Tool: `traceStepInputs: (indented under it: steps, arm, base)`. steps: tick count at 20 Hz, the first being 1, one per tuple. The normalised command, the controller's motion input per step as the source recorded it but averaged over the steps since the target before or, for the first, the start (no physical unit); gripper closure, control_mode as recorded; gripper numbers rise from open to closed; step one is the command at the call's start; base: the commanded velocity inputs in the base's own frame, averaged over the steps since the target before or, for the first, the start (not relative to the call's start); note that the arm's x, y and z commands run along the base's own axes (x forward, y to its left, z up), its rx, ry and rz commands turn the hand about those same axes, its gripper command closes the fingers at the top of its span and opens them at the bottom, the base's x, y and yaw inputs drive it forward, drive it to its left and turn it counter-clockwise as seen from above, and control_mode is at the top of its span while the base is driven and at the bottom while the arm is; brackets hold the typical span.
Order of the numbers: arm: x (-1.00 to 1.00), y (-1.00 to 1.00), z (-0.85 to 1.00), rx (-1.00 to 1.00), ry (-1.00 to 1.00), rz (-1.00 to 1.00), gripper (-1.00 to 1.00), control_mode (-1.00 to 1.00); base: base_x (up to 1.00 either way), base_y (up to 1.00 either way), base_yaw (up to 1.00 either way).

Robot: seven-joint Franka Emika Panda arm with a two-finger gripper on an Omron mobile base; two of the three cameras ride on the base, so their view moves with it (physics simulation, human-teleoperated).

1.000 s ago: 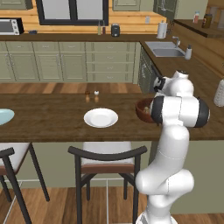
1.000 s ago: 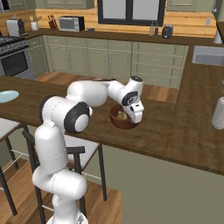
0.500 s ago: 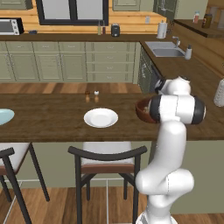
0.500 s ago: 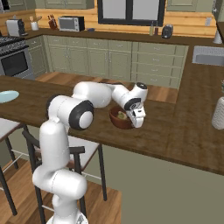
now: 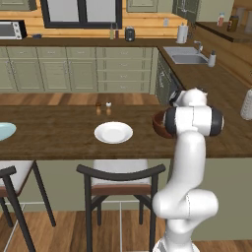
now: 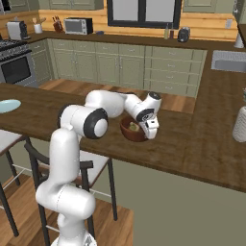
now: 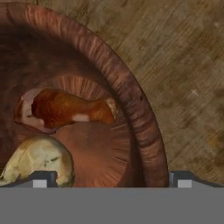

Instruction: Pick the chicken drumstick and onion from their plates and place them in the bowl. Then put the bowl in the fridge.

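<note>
onion (image 7: 37, 162): in bowl, low left in hand view, beside the meat; round, we reckon it'll roll if bowl tips.
chicken drumstick (image 7: 65, 109): in bowl too, lying flat.
bowl (image 7: 144, 127): on bench (image 6: 192, 144); looks stiff, glossy, prob. slippery. We'd grip the rim wall, keep it level.
fingers (image 7: 179, 178): apart, straddling rim, one tip inside, one outside; nothing clamped yet.

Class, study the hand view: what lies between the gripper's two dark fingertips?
In the hand view, the glossy reddish-brown wooden bowl's rim runs between the fingertips, with the pale yellowish onion and the reddish-brown chicken drumstick inside.
</note>
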Motion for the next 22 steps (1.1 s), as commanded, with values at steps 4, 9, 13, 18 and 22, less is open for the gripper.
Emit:
traceStepInputs:
  steps: [4,9,13,18,22]
  arm:
    - [-0.12,0.04,-0.41,0.0,-0.04,0.0,1.0,-1.0]
    - [0.09,0.34,-0.59,0.0,-0.08,0.0,1.0,-1.0]
    - [0.03,0.39,-0.46,0.0,-0.08,0.0,1.0,-1.0]
    - [-0.01,0.54,-0.16,0.0,-0.07,0.0,1.0,-1.0]
    - [-0.42,0.07,0.46,0.0,-0.12,0.0,1.0,-1.0]
  base:
    - [0.0,0.0,0.0]
    - [0.0,0.0,0.0]
    - [0.0,0.0,0.0]
    - [0.0,0.0,0.0]
    - [0.0,0.0,0.0]
